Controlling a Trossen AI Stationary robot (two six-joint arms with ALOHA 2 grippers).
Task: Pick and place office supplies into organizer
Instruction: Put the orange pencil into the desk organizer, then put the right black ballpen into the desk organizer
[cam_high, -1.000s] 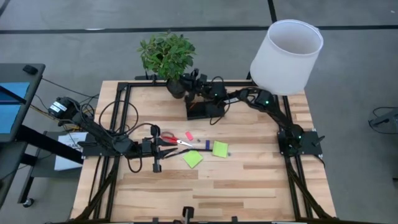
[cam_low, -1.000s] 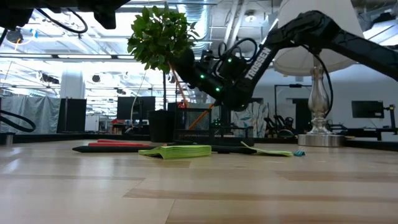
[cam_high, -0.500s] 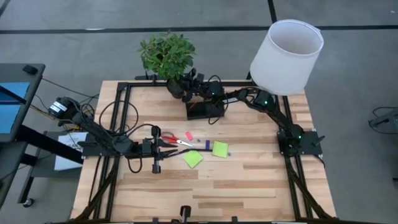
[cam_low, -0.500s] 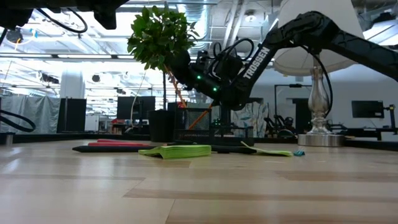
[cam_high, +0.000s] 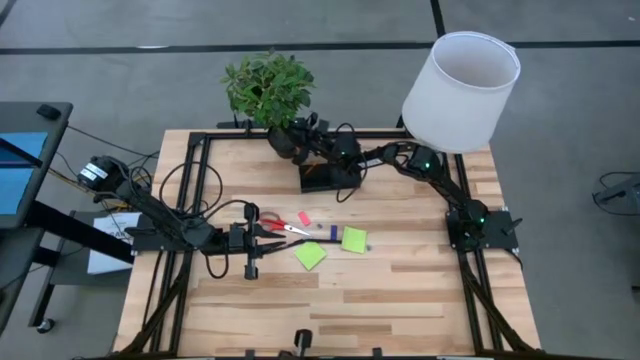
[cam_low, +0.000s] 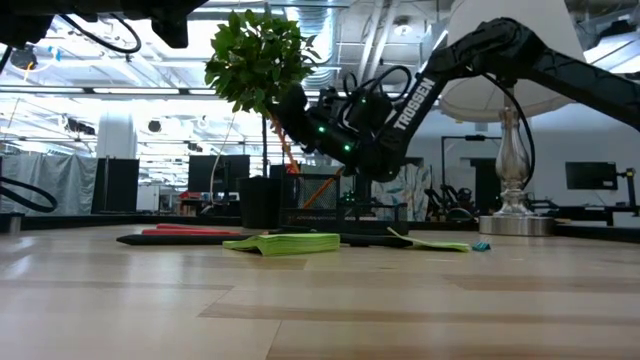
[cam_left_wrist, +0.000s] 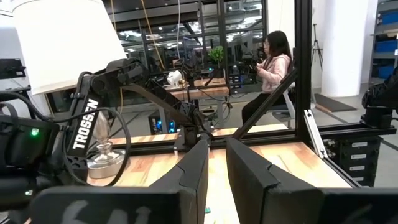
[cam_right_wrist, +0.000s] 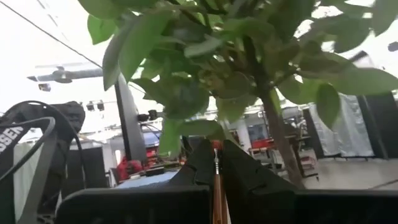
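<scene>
The wooden table (cam_high: 420, 290) carries a white lamp shade (cam_high: 460, 90) at the 1 o'clock corner and a leafy plant (cam_high: 268, 85) at 11 o'clock; the shade hides the lamp base in the high view. The organizer (cam_high: 330, 177), a dark box near 12 o'clock, is largely covered by the right arm, so its compartments cannot be made out. The right gripper (cam_high: 303, 135) hovers above the organizer's 11 o'clock side, close to the plant, jaws pressed onto a thin orange pencil (cam_right_wrist: 217, 180) whose lower length is cut off in the wrist view. The left gripper (cam_high: 262, 236) hovers high at 9 o'clock of table centre, fingers (cam_left_wrist: 193, 174) narrowly parted, above the red-handled scissors (cam_high: 280, 225), not touching them. Two lime-green sticky-note pads (cam_high: 310, 256) (cam_high: 354, 239) lie near centre, with a tiny pink piece (cam_high: 305, 217) just beside the scissors.
</scene>
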